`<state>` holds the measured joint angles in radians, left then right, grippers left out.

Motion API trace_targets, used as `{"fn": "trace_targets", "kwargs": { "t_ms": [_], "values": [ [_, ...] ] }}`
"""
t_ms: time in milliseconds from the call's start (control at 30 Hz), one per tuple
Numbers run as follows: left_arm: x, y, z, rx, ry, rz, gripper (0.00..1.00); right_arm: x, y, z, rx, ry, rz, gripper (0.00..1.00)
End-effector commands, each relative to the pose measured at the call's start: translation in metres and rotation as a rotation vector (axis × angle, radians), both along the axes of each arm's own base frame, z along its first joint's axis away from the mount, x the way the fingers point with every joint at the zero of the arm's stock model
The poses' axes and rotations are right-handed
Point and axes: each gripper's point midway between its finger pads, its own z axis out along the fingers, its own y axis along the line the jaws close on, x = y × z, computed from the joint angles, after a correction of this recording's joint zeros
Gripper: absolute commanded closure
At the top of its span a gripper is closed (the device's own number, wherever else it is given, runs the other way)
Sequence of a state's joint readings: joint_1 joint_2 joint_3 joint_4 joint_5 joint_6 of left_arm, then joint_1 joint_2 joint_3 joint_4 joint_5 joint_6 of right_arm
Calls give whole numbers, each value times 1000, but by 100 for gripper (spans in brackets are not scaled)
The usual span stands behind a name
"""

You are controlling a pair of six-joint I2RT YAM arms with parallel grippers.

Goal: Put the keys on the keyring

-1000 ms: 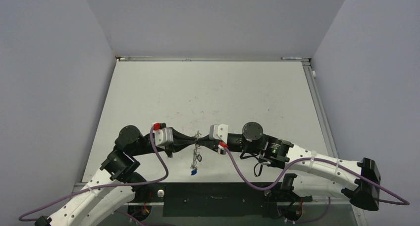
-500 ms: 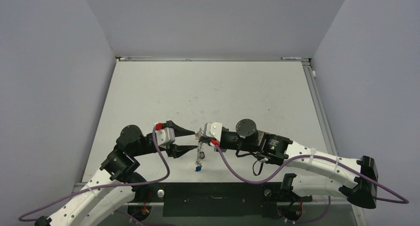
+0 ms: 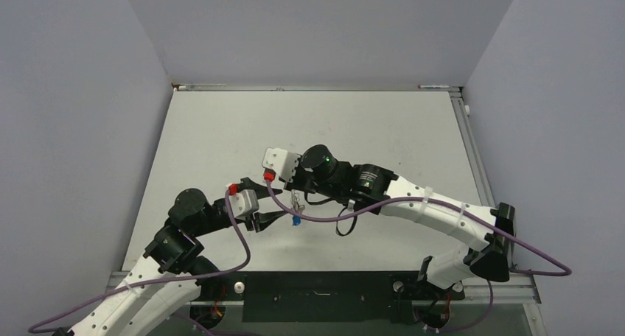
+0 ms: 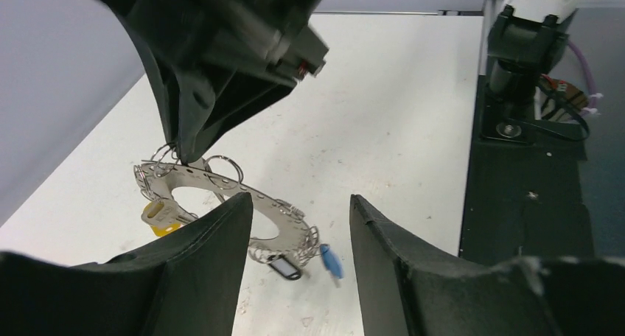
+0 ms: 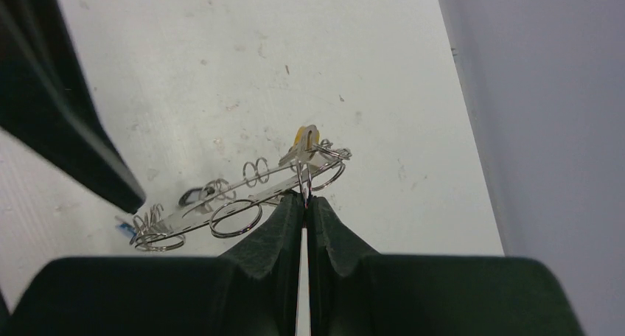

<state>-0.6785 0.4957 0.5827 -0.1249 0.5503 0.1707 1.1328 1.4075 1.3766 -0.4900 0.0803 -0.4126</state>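
Keyring [image 4: 188, 176] in pinch of right pincer [image 5: 304, 197], clearest in wrist views; left pincer [image 4: 298, 203] spread

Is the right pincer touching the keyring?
Touching. The right wrist view shows the right pincer shut on the rim of the keyring.

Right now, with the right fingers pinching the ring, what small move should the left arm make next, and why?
Probably ease the open left fingers forward and close them on the low end of the ring, near the blue-tagged key. The right fingers are shut on its upper rim alone, so it hangs tilted from one point, and the left fingers hold nothing.
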Motion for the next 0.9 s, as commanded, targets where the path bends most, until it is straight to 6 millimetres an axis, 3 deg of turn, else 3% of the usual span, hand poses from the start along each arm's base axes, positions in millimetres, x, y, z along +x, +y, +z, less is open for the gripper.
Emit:
{"fn": "trace_targets", "kwargs": {
  "t_ms": [0,67,300,467,600,733,867],
  "values": [
    [15,16,26,-32,-82,127,52,31,-2,34,19,-136,-133,95],
    [19,22,28,-40,-96,173,52,27,3,31,48,-129,-94,95],
    [26,25,25,-38,-91,206,52,16,-40,-60,-175,72,-160,95],
    [25,15,12,0,-40,158,52,1,-58,-97,-276,171,-168,95],
    [24,11,6,21,-15,132,53,0,-59,-95,-316,173,-162,95],
    [23,12,6,20,-18,132,54,-12,-46,-68,-225,158,-75,95],
    [18,9,5,9,-11,99,55,-37,-34,-41,-128,163,48,95]
  ]
}}
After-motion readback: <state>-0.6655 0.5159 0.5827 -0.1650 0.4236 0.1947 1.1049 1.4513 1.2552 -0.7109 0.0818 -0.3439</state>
